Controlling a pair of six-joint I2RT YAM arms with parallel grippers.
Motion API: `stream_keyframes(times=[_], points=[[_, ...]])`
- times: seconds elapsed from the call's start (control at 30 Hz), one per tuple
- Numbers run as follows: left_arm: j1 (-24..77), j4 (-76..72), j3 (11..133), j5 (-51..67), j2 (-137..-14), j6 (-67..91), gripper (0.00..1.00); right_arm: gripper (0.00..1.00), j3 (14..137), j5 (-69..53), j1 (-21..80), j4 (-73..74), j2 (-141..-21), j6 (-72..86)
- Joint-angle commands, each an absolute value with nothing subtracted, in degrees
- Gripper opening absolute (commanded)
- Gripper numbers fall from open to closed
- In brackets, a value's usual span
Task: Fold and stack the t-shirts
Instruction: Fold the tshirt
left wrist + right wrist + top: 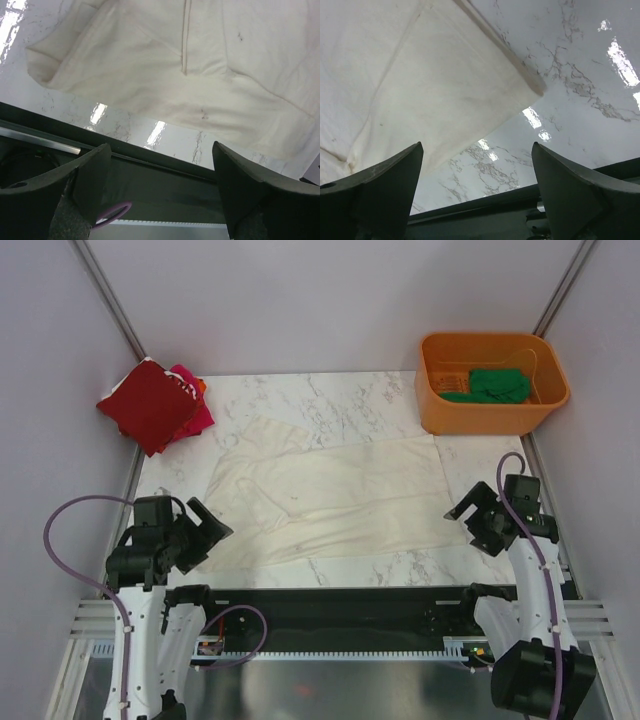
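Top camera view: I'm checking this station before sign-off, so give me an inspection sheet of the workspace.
Surface: white marble table, glossy with glare.
Job's things: cream shirt spread mid-table; red shirt folded on pink shirt, far left corner; green shirt in orange tub, far right.
Clutter: nothing seen.
Grippers: left gripper and right gripper both open, empty, by the cream shirt's near edge.
Cables: purple cable loops beside the left arm, off the cloth.
Surroundings: plain walls, metal posts.
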State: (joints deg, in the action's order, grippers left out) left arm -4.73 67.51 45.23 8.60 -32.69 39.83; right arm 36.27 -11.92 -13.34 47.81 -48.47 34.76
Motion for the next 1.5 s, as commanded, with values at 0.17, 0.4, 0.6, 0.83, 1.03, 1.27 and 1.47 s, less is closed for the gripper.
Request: stream_keyframes(times=[0.17, 0.4, 0.6, 0.83, 1.03, 1.27, 1.47], points=[[-2.6, 63.6, 59.0, 10.2, -46.3, 33.9, 0.86, 0.98, 47.0, -16.1, -13.1, 39.0, -48.3, 37.4], [-1.9, 44.2, 70.7, 14.5, -70.0, 34.8, 0.81, 0.98, 54.7, -15.1, -1.4, 26.3, -66.2, 34.4], [-1.1, 36.0, 91.5, 11.7, -98.6, 26.6, 0.81, 0.98, 60.2, -17.1, -0.4, 24.9, -79.0, 31.3], [-1.2, 36.3, 128.2, 17.9, -130.5, 23.2, 0.80, 0.98, 57.8, -19.0, -0.4, 24.0, -75.1, 29.6], [-1.6, 37.1, 136.1, 20.4, -143.8, 25.2, 0.83, 0.98, 54.1, -18.9, -0.4, 25.0, -67.1, 29.4], [-1.5, 37.2, 129.8, 22.9, -146.4, 29.9, 0.83, 0.98, 55.0, -22.3, -0.4, 26.4, -66.7, 29.4], [-0.7, 37.3, 125.5, 25.1, -146.3, 28.0, 0.77, 0.98, 53.5, -21.7, -0.4, 26.4, -66.6, 29.1]])
